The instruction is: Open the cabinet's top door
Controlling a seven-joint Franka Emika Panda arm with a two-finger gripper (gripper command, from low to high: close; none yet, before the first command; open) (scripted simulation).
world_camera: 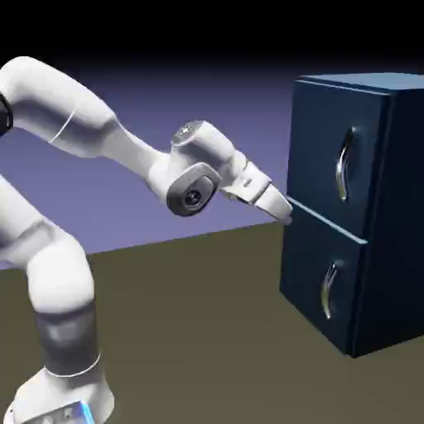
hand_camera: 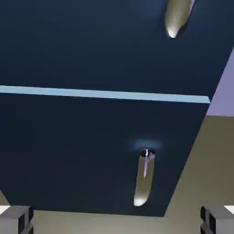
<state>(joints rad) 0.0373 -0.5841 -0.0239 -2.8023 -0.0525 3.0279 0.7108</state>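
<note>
The cabinet (world_camera: 396,224) is a tall navy-blue box at the right of the exterior view. Its top door (world_camera: 327,141) is the upper panel, shut flush, with a vertical curved silver handle (world_camera: 345,166). My gripper (world_camera: 282,212) hovers close in front of the cabinet's left edge, level with the seam between the two panels, left of and below that handle. In the hand view the top door (hand_camera: 91,45) fills the upper part and only the handle's lower end (hand_camera: 176,20) shows. The fingertips (hand_camera: 16,219) stand far apart at the bottom corners, open, nothing between them.
Below the pale seam (hand_camera: 105,94) is the lower panel (world_camera: 315,277) with its smaller silver handle (world_camera: 329,290), also seen in the hand view as the handle (hand_camera: 144,178). The brown table (world_camera: 207,331) runs under the arm and the cabinet.
</note>
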